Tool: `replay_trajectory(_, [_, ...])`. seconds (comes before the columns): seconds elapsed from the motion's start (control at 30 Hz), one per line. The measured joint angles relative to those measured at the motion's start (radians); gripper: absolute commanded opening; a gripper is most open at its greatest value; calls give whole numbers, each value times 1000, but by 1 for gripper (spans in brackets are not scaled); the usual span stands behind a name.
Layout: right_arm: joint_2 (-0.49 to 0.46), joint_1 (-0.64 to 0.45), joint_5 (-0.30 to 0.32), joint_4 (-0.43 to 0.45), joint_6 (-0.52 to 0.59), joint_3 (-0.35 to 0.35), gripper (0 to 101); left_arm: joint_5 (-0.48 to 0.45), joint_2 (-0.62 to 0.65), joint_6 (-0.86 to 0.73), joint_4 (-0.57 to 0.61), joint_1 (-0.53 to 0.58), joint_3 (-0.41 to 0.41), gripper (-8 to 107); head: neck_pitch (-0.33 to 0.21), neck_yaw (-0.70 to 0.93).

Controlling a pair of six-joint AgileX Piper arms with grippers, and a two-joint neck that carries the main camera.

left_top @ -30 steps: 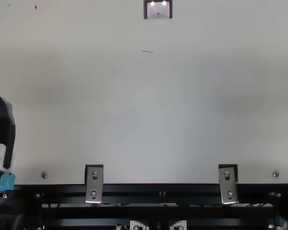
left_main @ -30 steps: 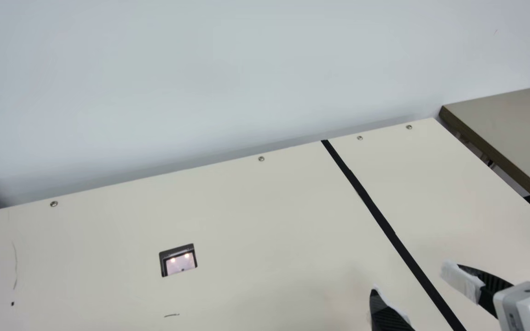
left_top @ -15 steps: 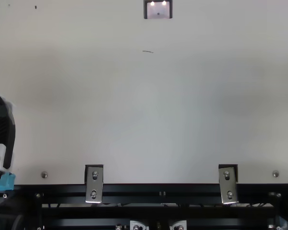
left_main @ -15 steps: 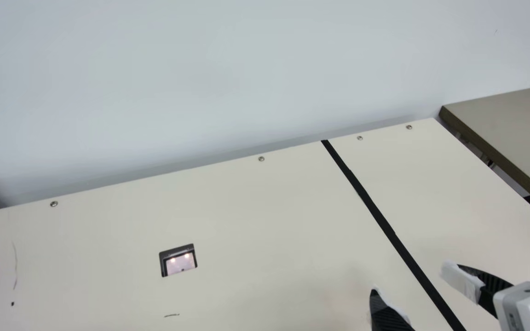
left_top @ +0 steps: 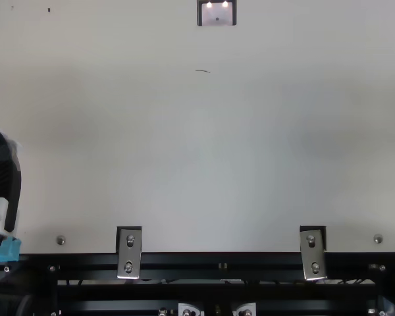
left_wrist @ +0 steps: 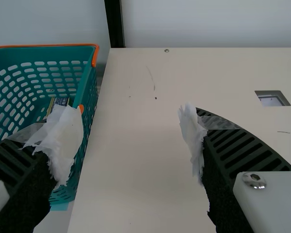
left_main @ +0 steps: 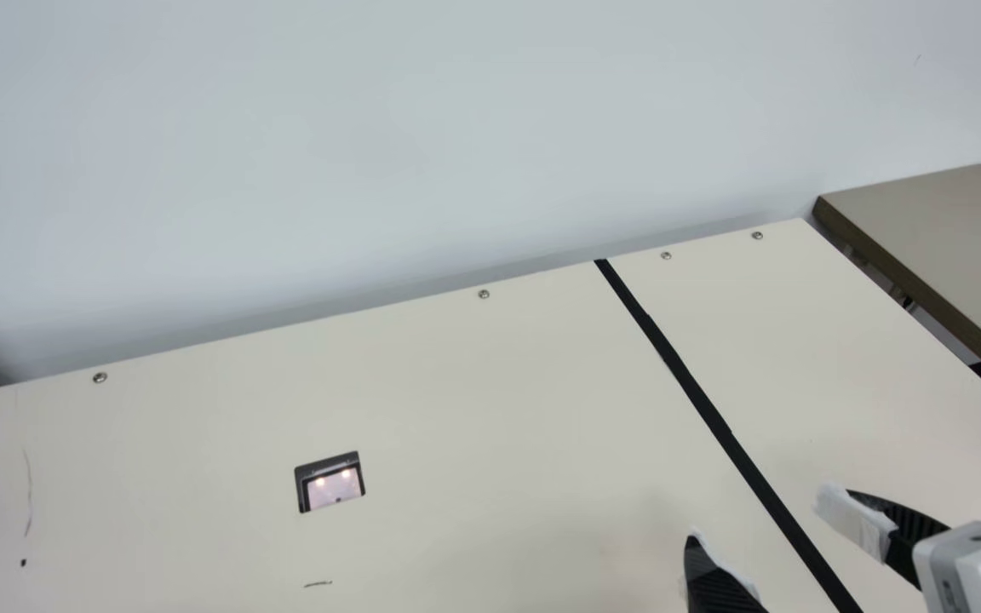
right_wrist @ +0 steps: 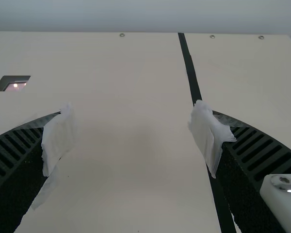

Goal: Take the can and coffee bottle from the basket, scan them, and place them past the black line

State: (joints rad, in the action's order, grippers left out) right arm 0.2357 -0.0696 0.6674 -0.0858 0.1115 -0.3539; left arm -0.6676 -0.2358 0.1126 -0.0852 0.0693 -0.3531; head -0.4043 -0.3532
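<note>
Teal basket (left_wrist: 89, 97) shows in left wrist view, black line (left_main: 697, 392) in main.

Legible text, labels, brands, numbers or signs: none are presenting in the main, top or wrist views. In the left wrist view, a partly hidden item (left_wrist: 61, 101) inside the basket (left_wrist: 89, 99) is showing a dark, yellow-edged surface with fine pale marking; any print there is remaining too small to make out.
</note>
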Motion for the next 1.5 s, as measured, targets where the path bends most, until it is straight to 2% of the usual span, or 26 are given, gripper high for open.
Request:
replay_trajectory(0.07, [0, 0, 1, -6, -8, -12, 101, 0, 0, 0, 0, 0, 0, 90, 0, 0])
replay_trajectory(0.27, [19, 0, -14, -44, -49, -111, 101, 0, 0, 0, 0, 0, 0, 90, 0, 0])
replay_trajectory(0.43, [53, 14, 40, -84, -94, -251, 101, 0, 0, 0, 0, 0, 0, 90, 0, 0])
replay_trajectory(0.6, [99, 31, 148, -146, -155, -395, 101, 0, 0, 0, 0, 0, 0, 90, 0, 5])
replay_trajectory(0.83, [149, 24, 342, -252, -210, -601, 101, 0, 0, 0, 0, 0, 0, 90, 0, 0])
replay_trajectory(1.0, [166, 2, 472, -336, -239, -702, 101, 0, 0, 0, 0, 0, 0, 90, 0, 0])
replay_trajectory(1.13, [181, 19, 552, -397, -277, -722, 101, 0, 0, 0, 0, 0, 0, 90, 5, 5])
replay_trajectory(1.23, [184, 34, 559, -384, -314, -702, 101, 0, 0, 0, 0, 0, 0, 90, 0, 0])
replay_trajectory(1.5, [184, 34, 556, -386, -314, -703, 101, 0, 0, 0, 0, 0, 0, 90, 5, 0])
